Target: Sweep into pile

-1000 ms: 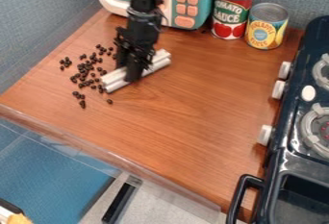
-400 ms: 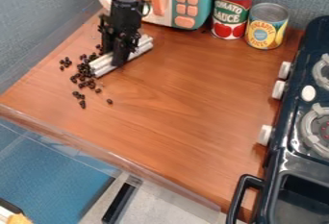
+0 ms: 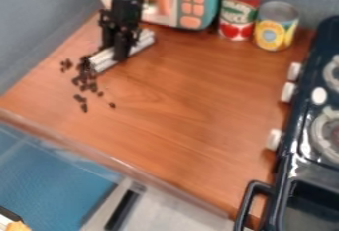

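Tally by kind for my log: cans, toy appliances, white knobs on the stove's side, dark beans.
Cans: 2 (red-labelled can, yellow-labelled can)
Toy microwave: 1
Toy stove: 1
White side knobs: 3
Total: 7, leaving out the dark beans, too clumped to count.

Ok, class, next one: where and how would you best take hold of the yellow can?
Probably by the side wall of the yellow can, below its rim, coming from the open front. It stands upright and round, and the taller red can stands close on the side away from the stove.
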